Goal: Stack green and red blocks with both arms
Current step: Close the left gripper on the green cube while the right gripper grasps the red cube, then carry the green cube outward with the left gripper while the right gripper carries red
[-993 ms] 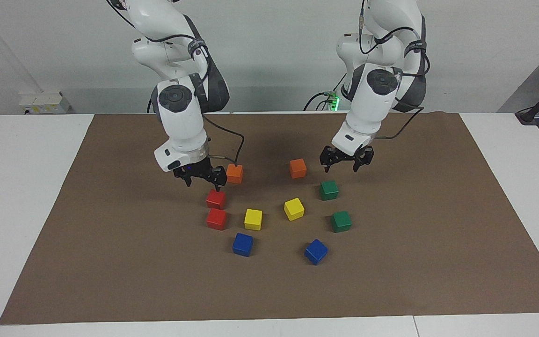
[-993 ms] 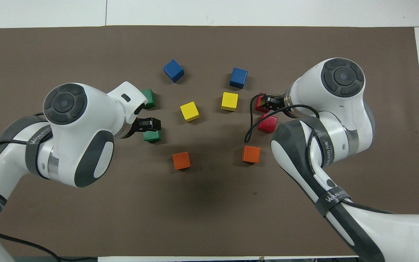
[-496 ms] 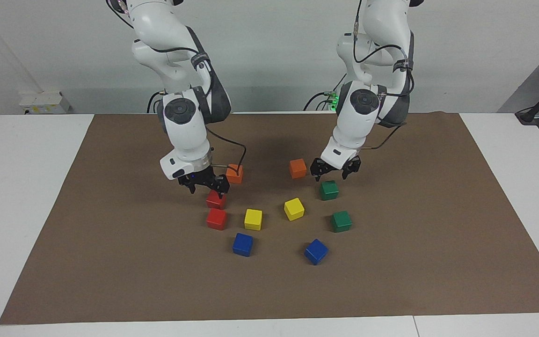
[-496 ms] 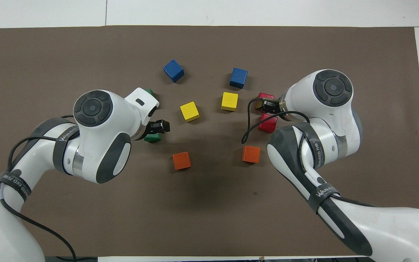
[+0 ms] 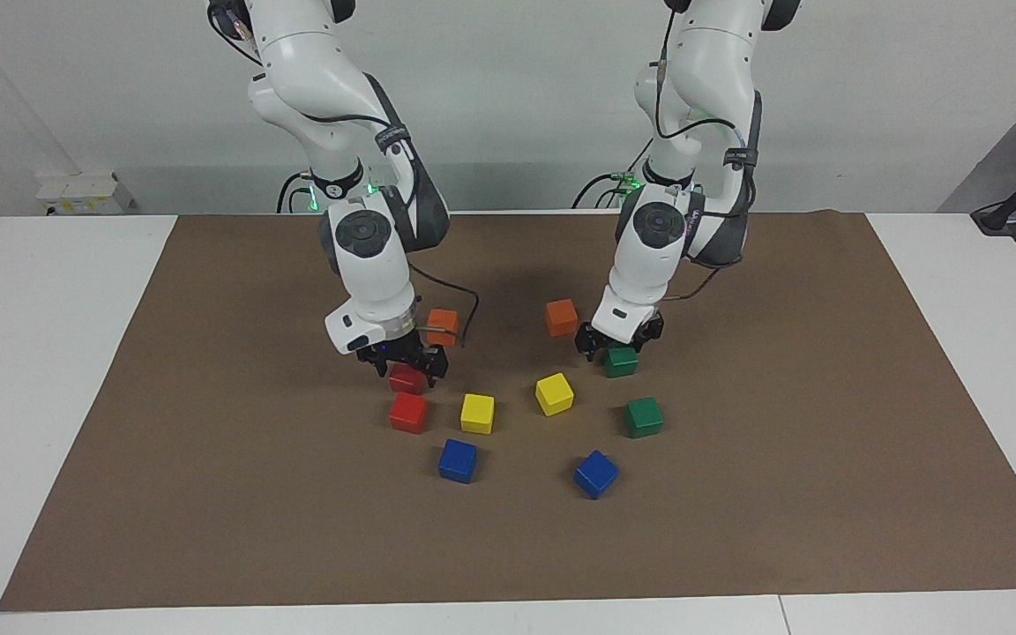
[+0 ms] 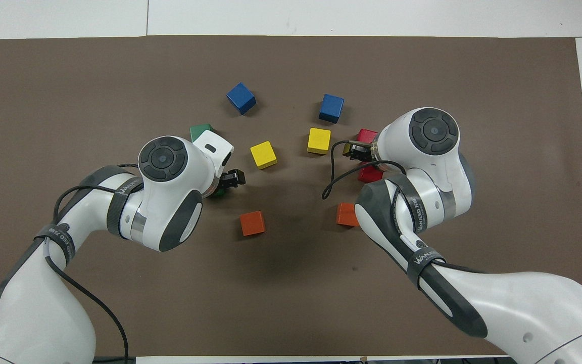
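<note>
Two red blocks lie toward the right arm's end: one (image 5: 408,382) nearer to the robots, one (image 5: 408,413) just farther. Two green blocks lie toward the left arm's end: one (image 5: 623,363) nearer, one (image 5: 644,417) farther. My right gripper (image 5: 409,369) is still above the red blocks, fingers open. My left gripper (image 5: 618,346) is down at the nearer green block, open astride it. In the overhead view the left gripper (image 6: 230,179) hides most of that green block (image 6: 219,192), and the right gripper (image 6: 355,151) sits between the red blocks (image 6: 370,174) (image 6: 367,135).
Two orange cubes (image 5: 443,326) (image 5: 562,317) lie nearest the robots, close beside each gripper. Two yellow cubes (image 5: 477,413) (image 5: 554,393) sit between the red and green pairs. Two blue cubes (image 5: 458,460) (image 5: 596,474) lie farthest out. All rest on a brown mat (image 5: 208,423).
Both grippers have come down from above and toward the table's middle, the right to above the red blocks, the left onto the nearer green block. No block has moved.
</note>
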{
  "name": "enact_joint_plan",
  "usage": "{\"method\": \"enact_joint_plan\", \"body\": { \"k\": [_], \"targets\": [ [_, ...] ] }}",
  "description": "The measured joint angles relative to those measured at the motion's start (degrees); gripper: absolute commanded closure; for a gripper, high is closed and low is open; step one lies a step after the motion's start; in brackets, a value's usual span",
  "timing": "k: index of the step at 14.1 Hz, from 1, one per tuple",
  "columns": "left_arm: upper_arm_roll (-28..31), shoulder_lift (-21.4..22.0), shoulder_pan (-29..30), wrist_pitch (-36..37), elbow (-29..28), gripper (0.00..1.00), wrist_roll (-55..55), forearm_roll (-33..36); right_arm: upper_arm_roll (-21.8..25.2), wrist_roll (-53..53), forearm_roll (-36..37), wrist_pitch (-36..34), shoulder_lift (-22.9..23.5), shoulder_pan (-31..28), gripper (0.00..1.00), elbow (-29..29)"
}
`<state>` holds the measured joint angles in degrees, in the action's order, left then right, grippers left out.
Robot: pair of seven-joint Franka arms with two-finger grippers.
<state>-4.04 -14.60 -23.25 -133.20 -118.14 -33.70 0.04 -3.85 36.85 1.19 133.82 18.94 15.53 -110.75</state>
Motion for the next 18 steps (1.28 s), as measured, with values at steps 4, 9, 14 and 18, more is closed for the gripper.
{"method": "enact_joint_plan", "body": {
  "k": [4,9,14,18],
  "targets": [
    [0.3,-0.3,0.0,-4.1,-1.9,0.02,0.0,0.0,0.0,0.2,0.0,0.1,0.5,0.0,0.33,-0.5],
    [0.6,-0.4,0.1,-5.6,-3.0,1.0,-0.1,1.2,0.0,0.2,0.0,-0.1,0.4,0.0,0.84,-1.4],
    [1.8,-0.1,0.8,-5.6,-2.3,1.0,0.2,4.4,0.2,-7.9,0.0,-13.3,-1.6,-2.6,0.84,9.1],
    [2.6,4.5,12.8,-1.5,-1.2,1.0,13.3,4.8,0.5,-30.6,0.0,-14.3,-2.2,-12.7,0.84,11.0]
  ]
}}
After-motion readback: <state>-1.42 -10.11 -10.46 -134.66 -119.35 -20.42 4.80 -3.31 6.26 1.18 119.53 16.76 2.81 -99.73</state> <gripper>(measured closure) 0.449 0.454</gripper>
